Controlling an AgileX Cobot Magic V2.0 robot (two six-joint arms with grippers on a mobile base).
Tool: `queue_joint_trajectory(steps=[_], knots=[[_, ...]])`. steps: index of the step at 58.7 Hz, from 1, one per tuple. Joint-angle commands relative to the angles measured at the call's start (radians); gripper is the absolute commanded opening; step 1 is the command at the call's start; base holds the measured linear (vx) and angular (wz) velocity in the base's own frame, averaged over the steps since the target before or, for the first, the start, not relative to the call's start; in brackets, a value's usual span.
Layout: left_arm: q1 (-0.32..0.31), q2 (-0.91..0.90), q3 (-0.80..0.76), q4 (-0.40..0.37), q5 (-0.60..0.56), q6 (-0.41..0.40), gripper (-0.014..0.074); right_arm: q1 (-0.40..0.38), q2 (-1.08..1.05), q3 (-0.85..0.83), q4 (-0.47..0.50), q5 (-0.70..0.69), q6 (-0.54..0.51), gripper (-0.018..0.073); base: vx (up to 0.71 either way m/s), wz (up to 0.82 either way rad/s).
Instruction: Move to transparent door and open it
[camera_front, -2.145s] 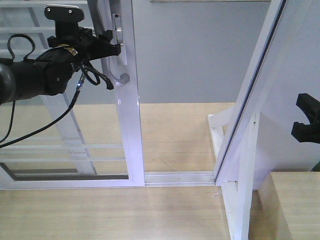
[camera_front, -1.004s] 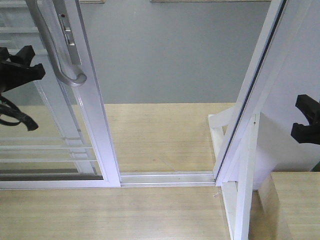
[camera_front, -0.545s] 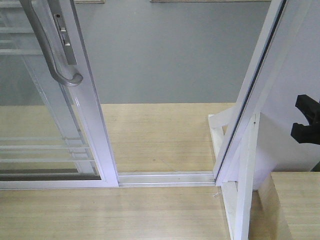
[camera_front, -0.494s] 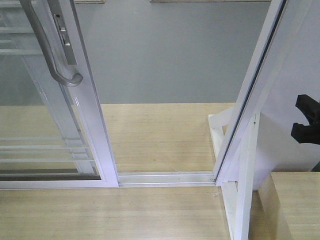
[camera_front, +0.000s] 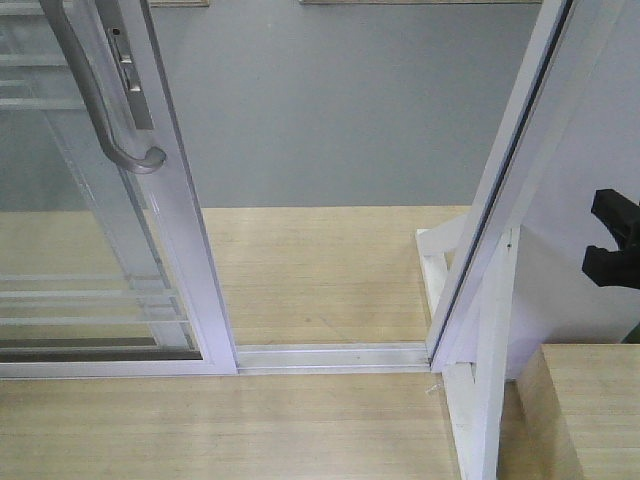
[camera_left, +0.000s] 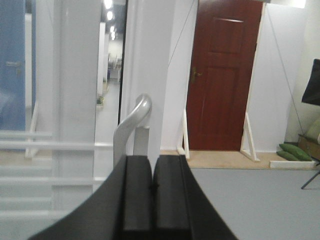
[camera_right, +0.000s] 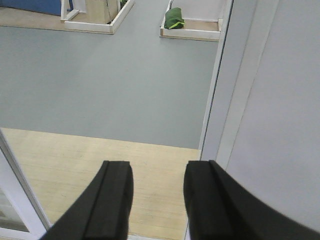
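The transparent door (camera_front: 185, 260) stands at the left of the front view, slid aside, with a gap between it and the slanted white jamb (camera_front: 500, 200). Its curved grey handle (camera_front: 95, 95) sits high on the frame beside the lock plate (camera_front: 128, 70). My left gripper (camera_left: 152, 165) is out of the front view. In the left wrist view it is shut with nothing between the fingers, well back from the handle (camera_left: 131, 120). My right gripper (camera_right: 157, 167) is open and empty over the wooden floor; its black fingers (camera_front: 612, 240) show at the right edge.
A floor track (camera_front: 330, 355) runs along the wooden platform from the door to the jamb. Grey floor (camera_front: 330, 110) lies beyond the opening. A brown door (camera_left: 225, 75) and green cushions (camera_left: 292, 151) stand far off. A white panel (camera_right: 280, 100) is close on my right.
Since two seconds ago the door slid left, widening the gap. My left arm left the handle and went out of the front view. The last half second shows no movement.
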Motion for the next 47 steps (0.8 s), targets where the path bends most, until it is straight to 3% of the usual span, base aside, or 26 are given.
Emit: queue_joint_trajectory(steps=[1,15,24,28,33,47], knots=[[-0.002,-0.103,0.015,0.076,-0.045,-0.023,-0.0008,-0.005,-0.004,-0.030,-0.002,-0.075,-0.006,0.0333,0.00,0.00],[-0.002,-0.369,0.231,0.094,0.081,-0.023,-0.0007,-0.005,-0.004,-0.030,-0.001,-0.078,-0.006,0.0333,0.00,0.00],[-0.002,-0.523,0.418,0.094,0.076,-0.022,-0.0007,-0.005,-0.004,-0.030,-0.001,-0.077,-0.006,0.0333,0.00,0.00],[-0.002,-0.513,0.487,0.094,0.022,-0.022,-0.0007,-0.005,-0.004,-0.030,-0.001,-0.072,-0.006,0.0333,0.00,0.00],[-0.003,-0.517,0.474,0.094,0.100,-0.022,-0.0007,-0.005,-0.004,-0.030,-0.001,-0.071,-0.006,0.0333,0.00,0.00],[-0.002,-0.518,0.473,0.094,0.115,-0.022,-0.0006,-0.005,-0.004,-0.030,-0.001,-0.067,-0.006,0.0333,0.00,0.00]])
